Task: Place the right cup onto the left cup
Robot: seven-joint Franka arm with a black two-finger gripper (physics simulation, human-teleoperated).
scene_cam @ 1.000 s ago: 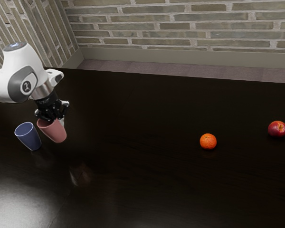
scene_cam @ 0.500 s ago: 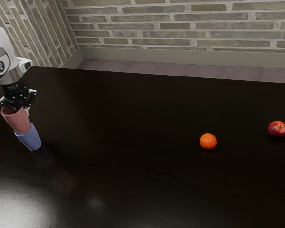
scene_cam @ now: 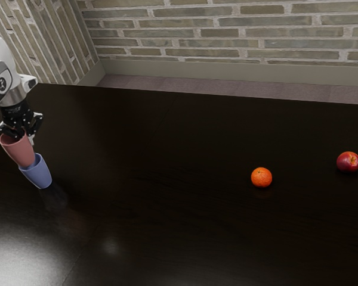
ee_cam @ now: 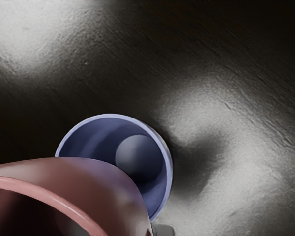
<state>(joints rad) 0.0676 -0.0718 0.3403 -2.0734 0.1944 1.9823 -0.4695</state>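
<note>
Pincer: my black two-finger pincer (scene_cam: pixel 22 134) was pinching the wall of the pink cup at its rim.
Pink cup: the smooth, tapered pink cup (scene_cam: pixel 19 152) was in my grip, mouth up, its lower end at the blue cup's rim and partly over the opening; contact between the two could not be determined.
Blue cup: the tapered blue cup (scene_cam: pixel 39 173) stood mouth up, part of its inner floor visible to me.
Table: dark, glossy surface (scene_cam: pixel 167 226) under the blue cup.
Fruit: round orange fruit (scene_cam: pixel 261 177), well apart from both cups; red apple (scene_cam: pixel 348 162), farther out.
Backdrop: pale brick wall (scene_cam: pixel 227 27).
</note>
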